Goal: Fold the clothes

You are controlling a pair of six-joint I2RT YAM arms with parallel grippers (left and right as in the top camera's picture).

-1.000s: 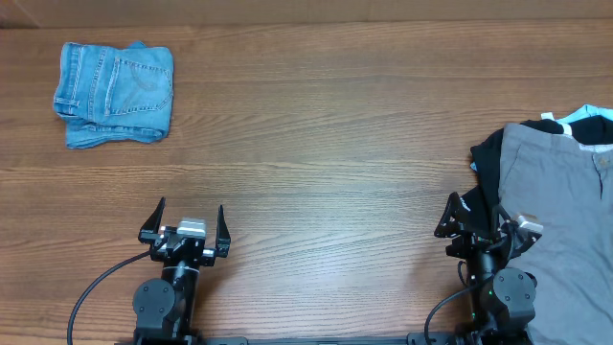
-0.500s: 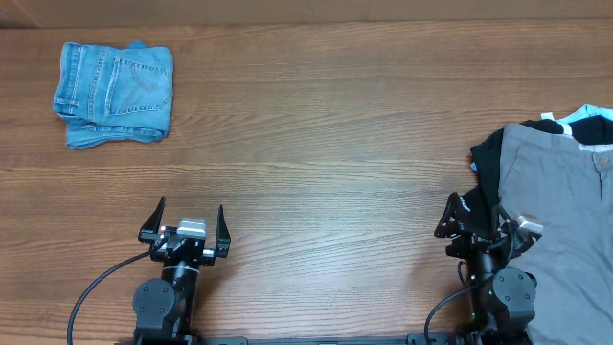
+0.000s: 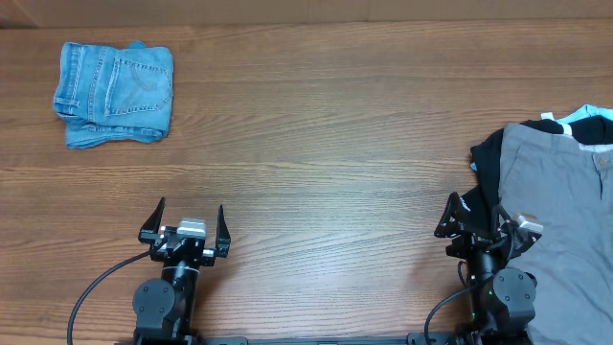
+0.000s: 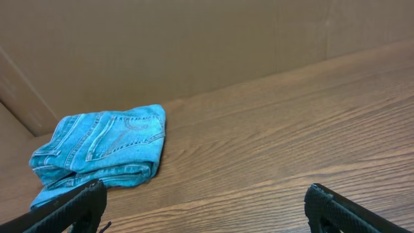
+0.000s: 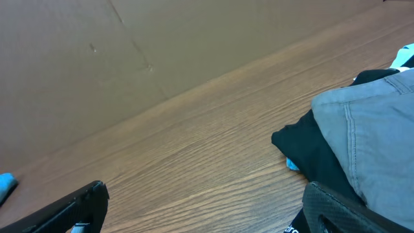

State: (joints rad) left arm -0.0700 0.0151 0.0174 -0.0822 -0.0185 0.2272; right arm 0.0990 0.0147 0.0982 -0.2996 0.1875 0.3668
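Wooden table (image 3: 326, 125): folded jeans (image 3: 115, 93) at far-left corner; grey garment (image 3: 560, 220) atop black garment (image 3: 486, 158) at right edge

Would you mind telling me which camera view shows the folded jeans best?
The left wrist view: the jeans fill more of the frame, with pocket stitching and stacked folds clear, though one lower corner is hidden. The overhead view shows them whole but small, at the table's far left. The right wrist view shows no recognisable jeans.

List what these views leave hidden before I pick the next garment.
- Grey garment: overhead, cut off by the right and bottom edges.
- Black garment: overhead and right wrist, mostly under the grey one.
- Jeans: overhead and left wrist, folded, so inner layers are hidden.
- Light-blue item: overhead, only a sliver shows past the grey garment.
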